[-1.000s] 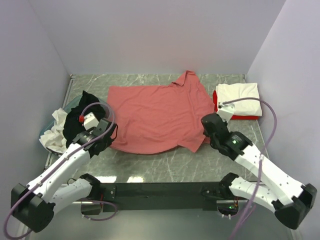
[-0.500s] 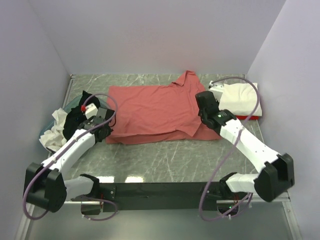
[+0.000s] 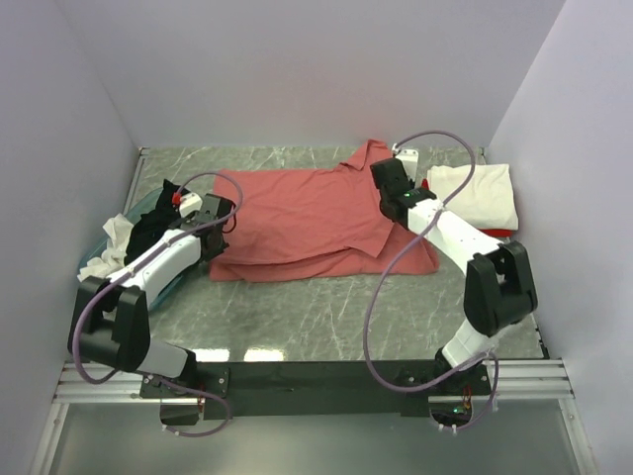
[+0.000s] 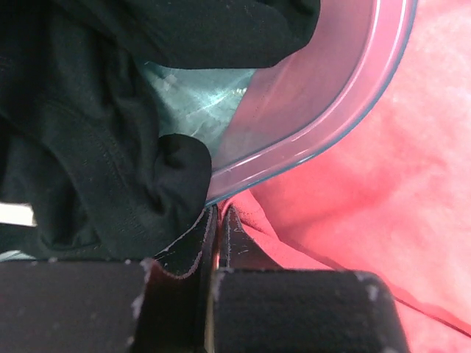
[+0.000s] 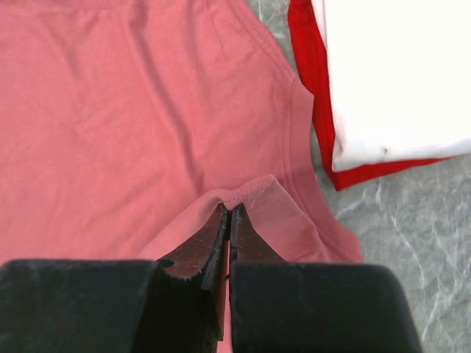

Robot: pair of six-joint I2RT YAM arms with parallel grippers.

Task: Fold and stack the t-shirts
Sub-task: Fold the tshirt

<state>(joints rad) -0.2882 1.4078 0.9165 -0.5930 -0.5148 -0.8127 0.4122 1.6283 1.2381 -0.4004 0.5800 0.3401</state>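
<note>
I have both arms stretched far forward, left gripper (image 4: 218,215) and right gripper (image 5: 228,213) each pinched tight, fingers together

Marble table (image 3: 326,317) open at 6 o'clock of the salmon-pink shirt (image 3: 297,218), teal basin (image 4: 324,140) heaped with a black shirt (image 3: 148,237) pressing at 9 o'clock beside the left gripper (image 4: 218,220), cream-white and red stack (image 3: 475,193) blocking 3 o'clock, back wall (image 3: 297,79) near at 12 o'clock
</note>
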